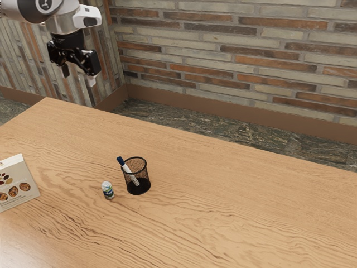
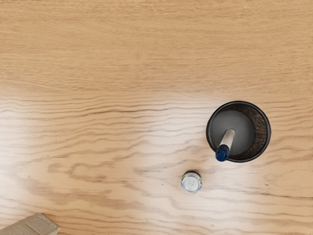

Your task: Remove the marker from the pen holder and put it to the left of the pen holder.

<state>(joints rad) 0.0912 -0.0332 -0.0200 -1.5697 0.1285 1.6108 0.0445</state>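
Presumably light, stiff and slick, the white, blue-capped marker [image 2: 227, 138] is propped aslant in the black mesh pen holder [image 2: 260, 129] and is best gripped by its protruding cap [image 2: 222, 153]; the black end effector [image 1: 78, 75] is spread open, empty.

The can [image 2: 191, 182] stands near the pen holder [image 2: 262, 133], a gap between them.

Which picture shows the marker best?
The exterior view, because it looks from the side: the marker leans in the pen holder, its blue cap up and its white body visible through the mesh. The wrist view looks down, showing the cap by the rim and a shortened body.
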